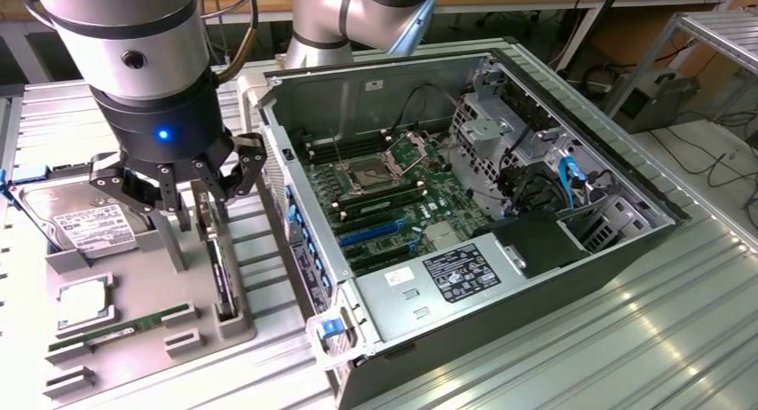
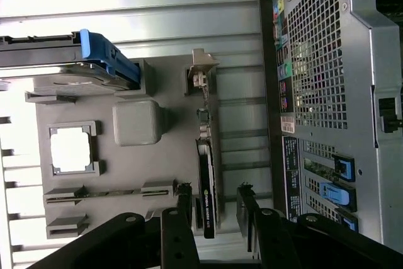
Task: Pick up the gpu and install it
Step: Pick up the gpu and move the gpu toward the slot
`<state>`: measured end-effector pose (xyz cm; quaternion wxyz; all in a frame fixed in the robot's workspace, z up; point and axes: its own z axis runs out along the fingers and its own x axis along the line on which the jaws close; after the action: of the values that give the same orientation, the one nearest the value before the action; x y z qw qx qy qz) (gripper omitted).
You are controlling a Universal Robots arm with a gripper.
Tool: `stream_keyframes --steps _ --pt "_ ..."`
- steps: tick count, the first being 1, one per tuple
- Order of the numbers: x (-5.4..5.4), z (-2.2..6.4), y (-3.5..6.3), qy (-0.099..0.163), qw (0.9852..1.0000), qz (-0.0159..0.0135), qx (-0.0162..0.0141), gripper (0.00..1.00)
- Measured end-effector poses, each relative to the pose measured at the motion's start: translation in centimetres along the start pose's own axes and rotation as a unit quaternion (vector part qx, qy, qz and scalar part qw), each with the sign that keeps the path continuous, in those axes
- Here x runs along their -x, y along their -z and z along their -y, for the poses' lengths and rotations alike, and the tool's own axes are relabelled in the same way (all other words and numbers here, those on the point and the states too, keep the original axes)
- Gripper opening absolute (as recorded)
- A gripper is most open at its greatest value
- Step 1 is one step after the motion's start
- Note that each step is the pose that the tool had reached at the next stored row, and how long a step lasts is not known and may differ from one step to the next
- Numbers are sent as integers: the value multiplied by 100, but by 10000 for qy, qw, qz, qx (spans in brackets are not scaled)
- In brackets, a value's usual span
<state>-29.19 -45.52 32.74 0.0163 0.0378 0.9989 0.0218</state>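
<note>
**Item: gripper astride the gpu, grasp not yet closed**

- Gripper (image 2: pixel 214 201): jaws spread, one finger on each face of the card, neither visibly touching it.
- Gpu (image 2: pixel 206 181): stands on edge in its slot of the grey fixture (image 2: pixel 170 155), just beside the computer case (image 2: pixel 327 61).
- Hard drive (image 1: pixel 83 224): on the same fixture, well apart.
- Handling note (judgement): centre the card between the fingers, keep the pads square to its flat faces, and close gently.

I have the silver-and-black cylindrical arm (image 1: pixel 133 46) pointing straight down, a small blue light (image 1: pixel 163 133) lit on its dark wrist. The black metal gripper (image 1: pixel 199 210) hangs below it, its 2 fingers (image 2: pixel 173 237) spread apart with a clear gap between them.
</note>
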Motion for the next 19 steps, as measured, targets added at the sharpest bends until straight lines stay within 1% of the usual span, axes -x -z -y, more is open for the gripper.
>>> stream_keyframes --steps 5,8,11,19 --pt "0 0 0 0 10000 0 0 42" --pt "-1 2 -38 0 10000 2 1 42" --pt "-4 6 -145 0 10000 1 0 42" --pt "-10 17 -317 -1 10000 1 1 42"
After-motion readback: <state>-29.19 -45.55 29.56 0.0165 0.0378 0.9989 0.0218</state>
